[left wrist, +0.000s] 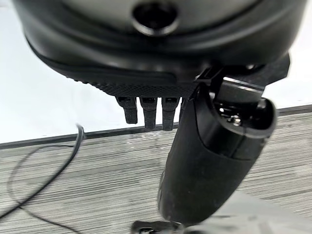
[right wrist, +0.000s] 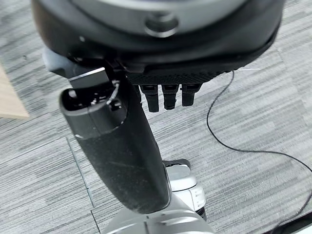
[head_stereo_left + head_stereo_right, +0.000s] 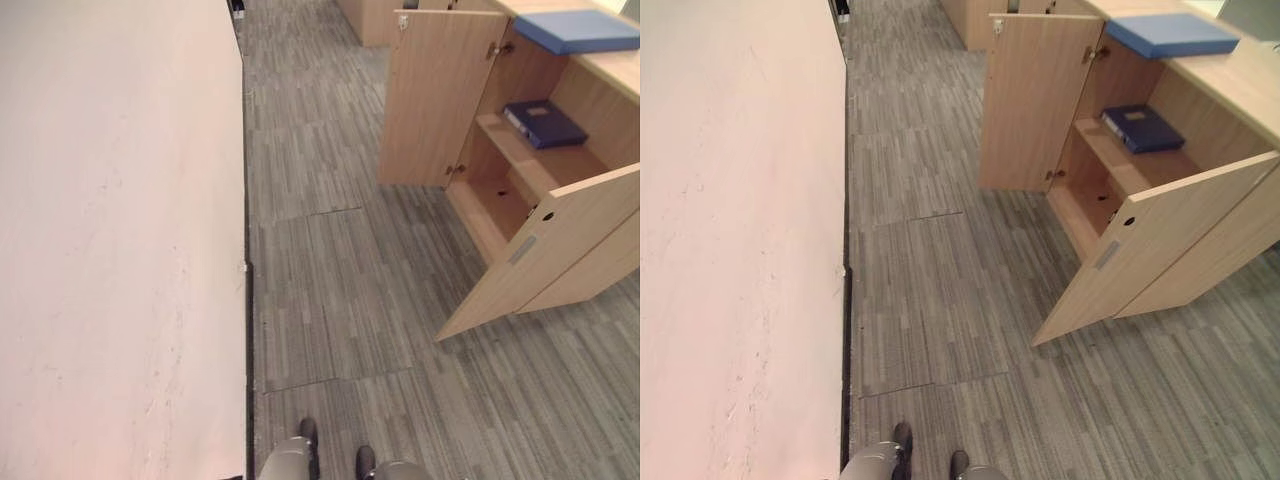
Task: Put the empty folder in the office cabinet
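A light blue folder lies flat on top of the wooden office cabinet at the right. Inside, a dark blue folder rests on the upper shelf. Both cabinet doors stand wide open: the far door and the near door. My left hand hangs over the carpet beside the wall, fingers relaxed and holding nothing. My right hand likewise hangs open over the carpet, far from the cabinet.
A pale wall runs along the whole left side. Grey striped carpet stretches between wall and cabinet. The near door juts out into the walkway. More wooden furniture stands at the far end.
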